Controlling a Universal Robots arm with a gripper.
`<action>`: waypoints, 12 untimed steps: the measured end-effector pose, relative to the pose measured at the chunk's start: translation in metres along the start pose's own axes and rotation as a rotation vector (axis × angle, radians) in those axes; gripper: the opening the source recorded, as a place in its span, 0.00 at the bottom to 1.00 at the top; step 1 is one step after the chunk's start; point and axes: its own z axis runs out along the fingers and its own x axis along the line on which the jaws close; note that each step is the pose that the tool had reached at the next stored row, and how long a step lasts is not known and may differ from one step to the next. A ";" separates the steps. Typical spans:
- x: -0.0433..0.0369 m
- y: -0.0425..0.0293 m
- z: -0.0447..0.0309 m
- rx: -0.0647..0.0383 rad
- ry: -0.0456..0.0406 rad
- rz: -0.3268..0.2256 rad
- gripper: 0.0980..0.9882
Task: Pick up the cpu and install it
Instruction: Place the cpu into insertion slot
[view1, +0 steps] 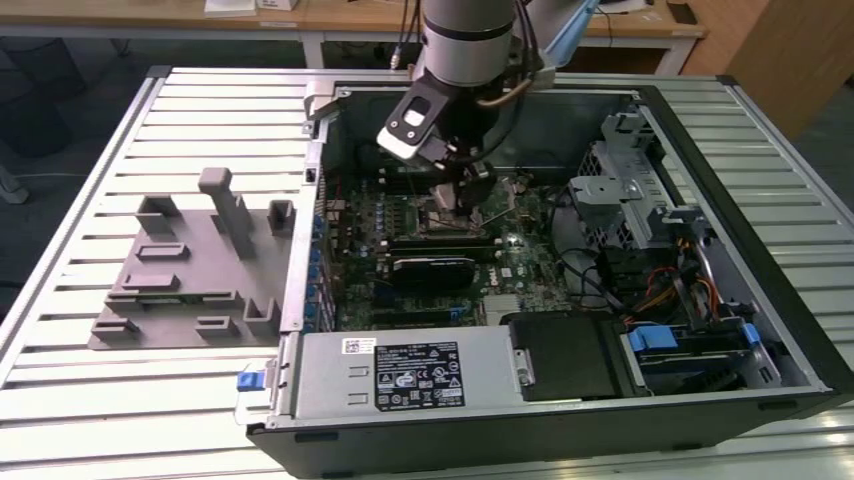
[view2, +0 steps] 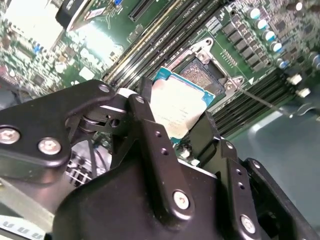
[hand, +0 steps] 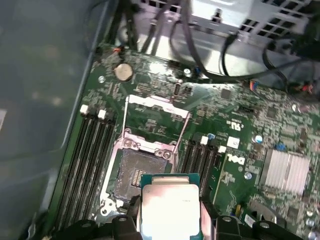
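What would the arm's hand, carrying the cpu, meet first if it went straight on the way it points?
Probably the open socket on the motherboard: the hand holds the cpu above it, though depth is unclear.

The tool clamps the cpu between its two black fingers, one on each opposite edge, with the pale silver top facing the camera. Just beyond the fingertips, the open socket sits on the green motherboard. Long black memory slots run along both sides of the socket.
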 end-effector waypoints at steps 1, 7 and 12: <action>0.0000 0.0000 0.0001 0.000 -0.0010 0.018 0.50; 0.0000 -0.0001 0.0019 0.000 -0.0066 0.124 0.50; 0.0031 0.0003 0.0072 0.001 -0.0083 0.158 0.50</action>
